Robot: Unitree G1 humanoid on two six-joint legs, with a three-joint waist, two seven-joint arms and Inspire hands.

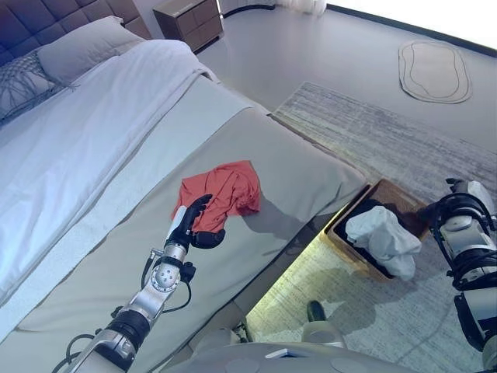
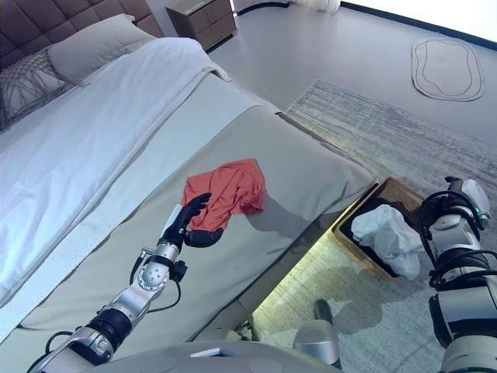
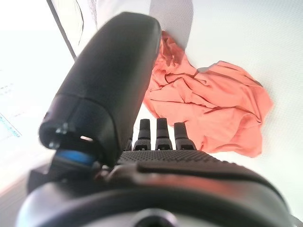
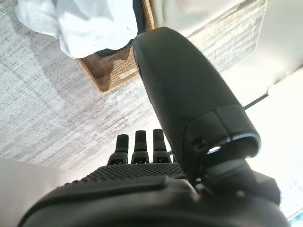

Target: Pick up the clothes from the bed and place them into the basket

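A crumpled red garment (image 1: 225, 190) lies on the beige bedcover (image 1: 295, 167) near the bed's foot. My left hand (image 1: 189, 221) hovers above the garment's near edge, open, its straight fingers over the cloth and the thumb (image 1: 208, 238) apart beside it. In the left wrist view the red garment (image 3: 213, 106) spreads just past the fingers (image 3: 161, 135). The woven basket (image 1: 342, 242) stands on the floor by the bed's corner, holding a white cloth (image 1: 384, 237) and a dark one. My right hand (image 4: 142, 177) hovers open and empty beside the basket (image 4: 106, 75).
A white duvet (image 1: 85, 132) and pillows (image 1: 78, 47) cover the head half of the bed. A wooden nightstand (image 1: 190, 19) stands beyond it. A grey rug (image 1: 388, 132) lies under the basket, and a small oval mat (image 1: 435, 70) farther off.
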